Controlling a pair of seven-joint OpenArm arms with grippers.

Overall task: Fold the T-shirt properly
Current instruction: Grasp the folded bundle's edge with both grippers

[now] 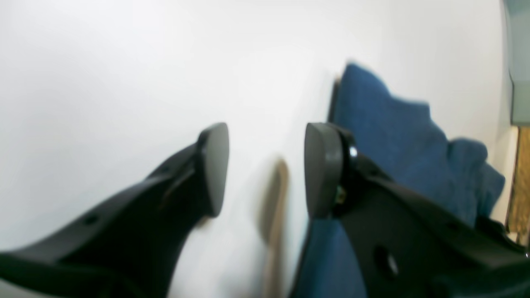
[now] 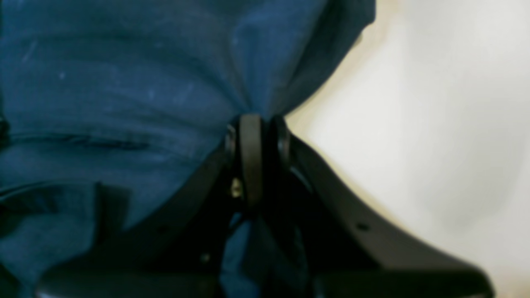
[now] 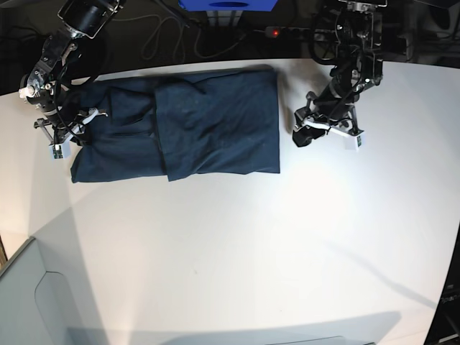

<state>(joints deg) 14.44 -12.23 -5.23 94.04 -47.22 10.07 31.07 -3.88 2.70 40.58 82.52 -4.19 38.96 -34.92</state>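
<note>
The T-shirt [image 3: 194, 122] lies flat, long axis running between both tools — right tool [image 2: 258, 124] pinching its edge, left tool [image 1: 267, 165] agape just beside it.

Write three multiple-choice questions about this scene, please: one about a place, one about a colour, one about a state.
1. Where does the T-shirt lie on the table in the base view?
A. near the far edge
B. at the near edge
C. in the middle

2. What colour is the T-shirt?
A. red
B. dark blue
C. white

3. How is the right gripper?
A. wide open over bare table
B. shut on the T-shirt
C. out of every view

Answers:
1. A, the cloth is spread along the far side of the table.
2. B, it shows dark blue in all three views.
3. B, the right wrist view shows cloth pinched between closed jaws, while the left gripper stands open and empty beside the shirt.
</note>
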